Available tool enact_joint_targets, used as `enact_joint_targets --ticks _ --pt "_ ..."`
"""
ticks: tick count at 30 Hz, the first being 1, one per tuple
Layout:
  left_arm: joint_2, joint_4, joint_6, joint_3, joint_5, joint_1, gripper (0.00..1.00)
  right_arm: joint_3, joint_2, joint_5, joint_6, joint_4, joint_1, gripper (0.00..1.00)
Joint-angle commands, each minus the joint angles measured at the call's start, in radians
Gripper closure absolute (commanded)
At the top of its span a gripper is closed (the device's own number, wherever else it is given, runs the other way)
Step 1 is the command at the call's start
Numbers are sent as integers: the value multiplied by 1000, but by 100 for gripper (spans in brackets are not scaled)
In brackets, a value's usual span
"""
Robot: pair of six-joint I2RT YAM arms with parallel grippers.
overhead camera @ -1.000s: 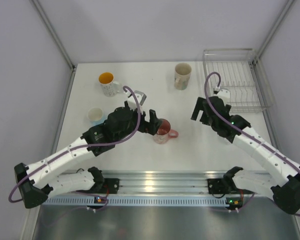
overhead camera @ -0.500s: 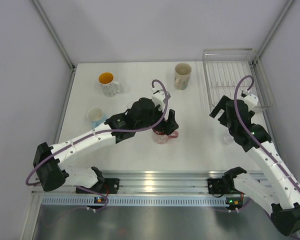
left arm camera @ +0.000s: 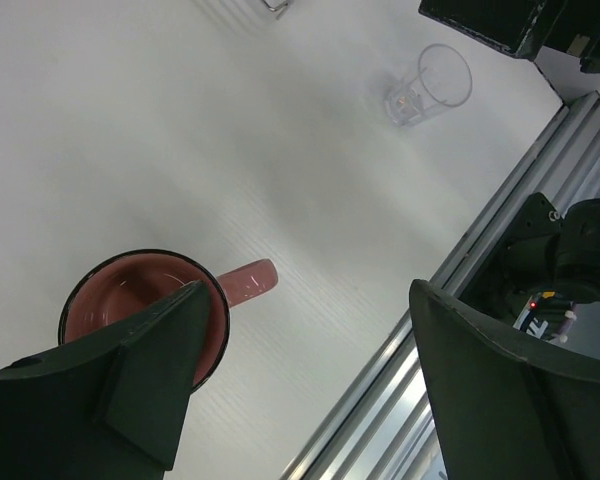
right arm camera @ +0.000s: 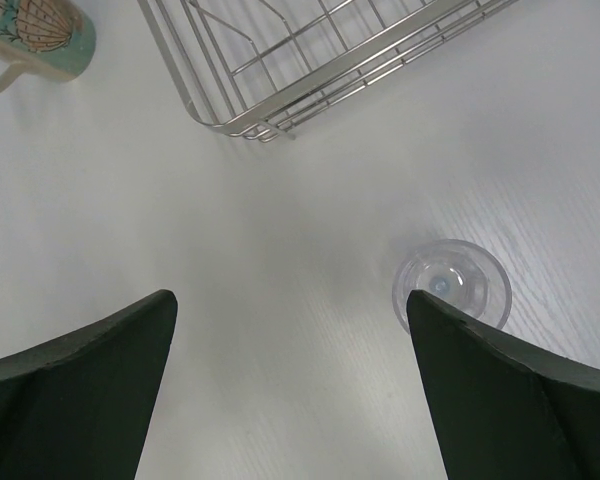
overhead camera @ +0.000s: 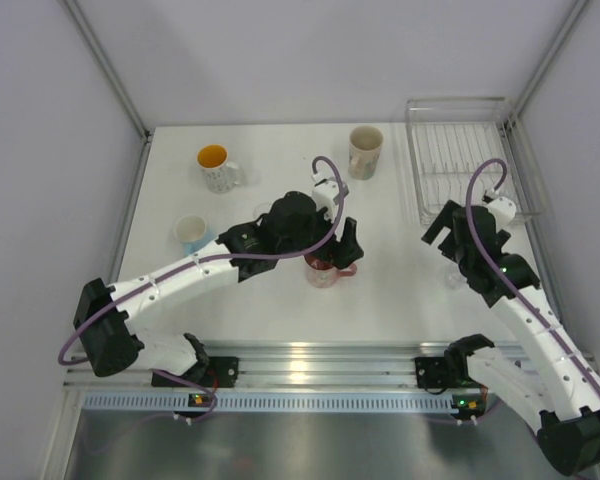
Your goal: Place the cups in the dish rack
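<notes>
Left end effector [left arm camera: 310, 400]: fingers spread wide, holding nothing. It sits over the pinkish-red mug [left arm camera: 140, 300]; one finger overlaps the mug's opening and the other stands out past the handle. Contact with the mug cannot be told.

Right end effector [right arm camera: 295, 400]: fingers spread wide, holding nothing, above bare counter [overhead camera: 400, 290] just in front of the dish rack's near corner.

Dish rack [overhead camera: 470, 160]: silver wire, far right of the counter.

Pinkish-red mug: upright, mid-counter, handle pointing right.

Cream mug [overhead camera: 365, 152]: upright, just left of the rack.

White mug with orange inside [overhead camera: 215, 168]: far left.

Light blue mug [overhead camera: 191, 233]: left, nearer the arms.

Clear glass [right arm camera: 452, 285]: upright, near the rack's front.
</notes>
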Motion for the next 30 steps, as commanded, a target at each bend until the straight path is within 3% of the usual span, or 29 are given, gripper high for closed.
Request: enact_joint_targets --ticks 1,6,11,13,19,20,24,30 --pt "-39 43 27 22 -41 -1 13 -3 -5 -15 -9 24 -12 1" --pt "-7 21 50 23 -43 -1 22 -11 -25 -35 -19 41 -17 1" --pt "100 -185 -40 103 -254 2 28 -27 -45 -187 -99 110 -17 1" --pt "110 -210 -111 124 -306 22 25 -31 -34 -237 -108 114 -17 1" --pt "79 -169 -427 182 -300 98 28 -61 -2 -296 -107 143 -17 1" --pt "84 -177 -543 199 -308 98 28 -73 -2 -302 -105 150 -15 1" --pt "145 -378 -818 351 -384 100 25 -95 -5 -317 -99 168 -15 1" --pt "182 -509 -1168 388 -366 140 22 -123 -6 -334 -95 179 -15 0"
